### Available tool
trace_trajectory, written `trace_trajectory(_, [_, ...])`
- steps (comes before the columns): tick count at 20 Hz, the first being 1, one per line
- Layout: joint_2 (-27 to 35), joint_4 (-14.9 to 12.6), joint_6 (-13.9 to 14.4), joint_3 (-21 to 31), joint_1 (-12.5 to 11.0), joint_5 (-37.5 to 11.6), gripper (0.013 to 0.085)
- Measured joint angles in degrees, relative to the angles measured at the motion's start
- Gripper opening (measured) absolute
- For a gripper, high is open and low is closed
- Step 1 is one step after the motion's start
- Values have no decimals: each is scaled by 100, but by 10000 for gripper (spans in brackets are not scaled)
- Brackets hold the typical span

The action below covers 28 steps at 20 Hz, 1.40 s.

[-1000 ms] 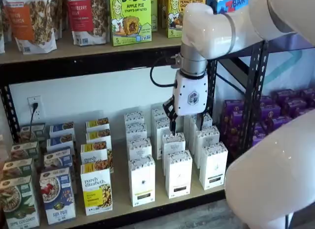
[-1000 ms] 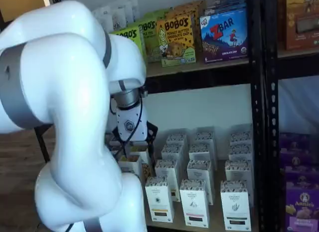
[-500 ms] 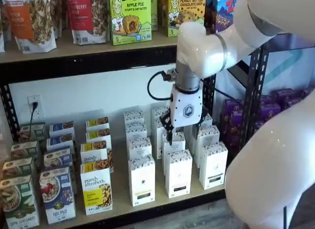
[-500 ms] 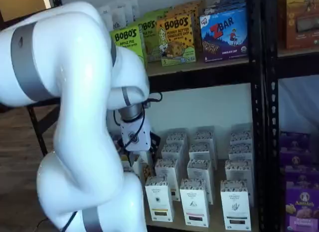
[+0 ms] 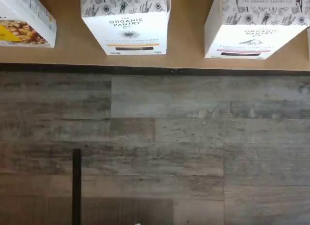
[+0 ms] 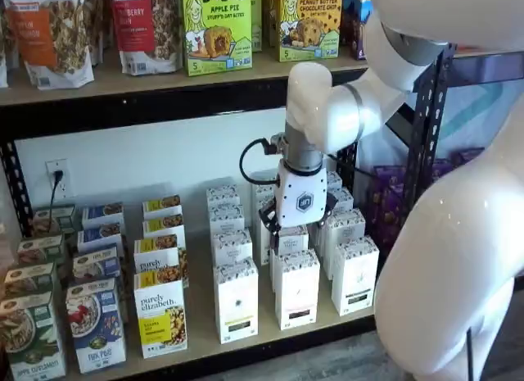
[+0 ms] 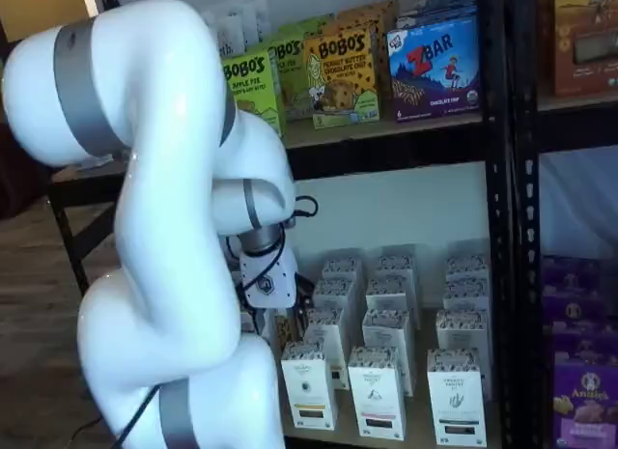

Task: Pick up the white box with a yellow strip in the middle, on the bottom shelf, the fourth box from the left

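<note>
Robot arm's gripper (image 6: 278, 230) hung over the floor in front of the bottom shelf (image 6: 201, 311), out in front of the white box (image 6: 236, 303). The fingers were apart; nothing appeared to be held. The white box stood upright at the shelf's front edge, first in its row, its pale-yellow strip low on the front, as seen in both shelf views (image 7: 309, 389) and in the wrist view (image 5: 125, 22), where wood floor (image 5: 155, 138) filled the frame in front of the box. Judged from that, the wrist sat out past the shelf lip approx. in line with the box, prob. lining up a top-down grab, not yet made. Obstacles: more like cartons packed right behind the white box, a near-twin carton with a reddish strip (image 6: 297, 289) just to its right, and a yellow-fronted cereal box (image 6: 160, 315) just to its left, w/ only narrow gaps on either side for the fingers. A black cable (image 6: 250, 164) looped off the wrist above and in front of the box. The upper shelf w/ green snack boxes (image 6: 216, 29) sat well above the box, limiting headroom for the arm.
</note>
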Motion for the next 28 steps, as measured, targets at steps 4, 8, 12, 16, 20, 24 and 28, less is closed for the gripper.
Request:
trace_trajectory(4, [263,55,-27,-38,19,-284,850])
trace_trajectory(8, [642,41,19,-145,56,-563,850])
trace_trajectory(12, [987,86,17,-240,98,-845,850])
trace_trajectory(16, [1356,109,53,-358,160,-1145,850])
trace_trajectory(20, [1796,-13,239,-551,238,-1363,850])
trace_trajectory(24, [2177,-150,409,-737,279,-1553,850])
trace_trajectory(28, [2557,-249,525,-950,300,-1697,850])
